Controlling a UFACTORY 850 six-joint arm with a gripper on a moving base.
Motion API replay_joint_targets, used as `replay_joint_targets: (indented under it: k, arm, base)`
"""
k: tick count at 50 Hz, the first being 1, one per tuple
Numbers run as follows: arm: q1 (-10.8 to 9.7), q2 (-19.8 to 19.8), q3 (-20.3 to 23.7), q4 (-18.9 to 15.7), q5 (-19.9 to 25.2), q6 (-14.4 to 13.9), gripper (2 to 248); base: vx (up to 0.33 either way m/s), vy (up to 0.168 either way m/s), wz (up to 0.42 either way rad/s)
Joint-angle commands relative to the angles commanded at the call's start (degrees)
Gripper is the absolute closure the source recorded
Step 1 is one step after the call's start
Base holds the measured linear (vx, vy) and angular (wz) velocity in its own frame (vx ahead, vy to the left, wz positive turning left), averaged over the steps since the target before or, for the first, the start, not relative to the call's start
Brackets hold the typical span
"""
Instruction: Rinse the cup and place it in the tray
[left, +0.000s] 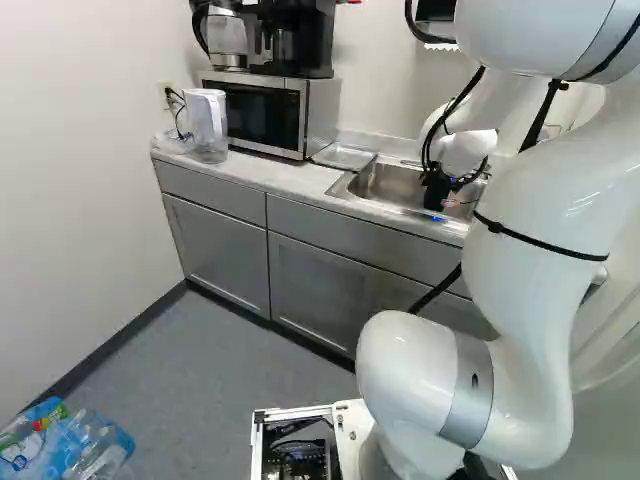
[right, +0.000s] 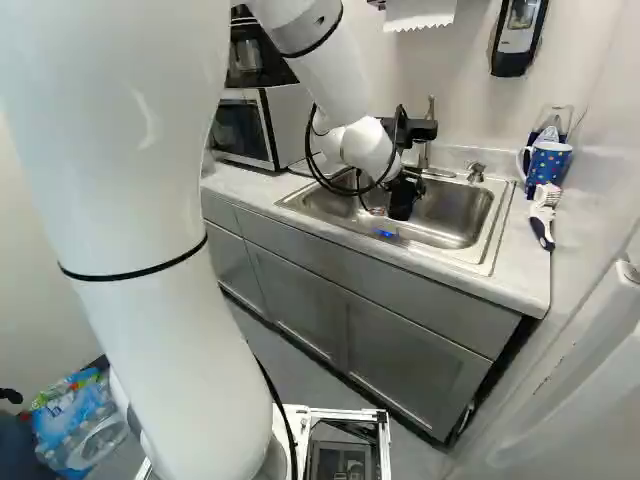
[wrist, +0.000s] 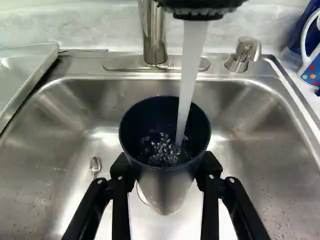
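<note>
My gripper (right: 403, 198) is over the sink basin in the right base view. In the wrist view the gripper (wrist: 166, 172) is shut on the cup (wrist: 164, 187), a finger pressing each side. The cup is dark inside, with its mouth toward the camera. A stream of water (wrist: 188, 75) from the black faucet head falls into it and splashes inside. The tray (left: 345, 156) lies on the counter between microwave and sink; the wrist view shows part of the tray (wrist: 20, 75) beside the basin. The cup's base is hidden.
The sink (right: 480, 225) has a raised rim, a faucet post (wrist: 153, 35) and a soap pump (wrist: 242, 54) behind it. A small spoon-like item (wrist: 95, 165) lies in the basin. A dotted mug (right: 547, 163) and brush (right: 543, 215) stand right; the microwave (left: 265, 110) is left.
</note>
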Motion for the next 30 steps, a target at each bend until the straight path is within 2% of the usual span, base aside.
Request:
replay_joint_targets:
  k: [30]
  arm:
    - [0.0, 0.0, 0.0, 0.0, 0.0, 0.0, 124]
  base:
    - [0.0, 0.0, 0.0]
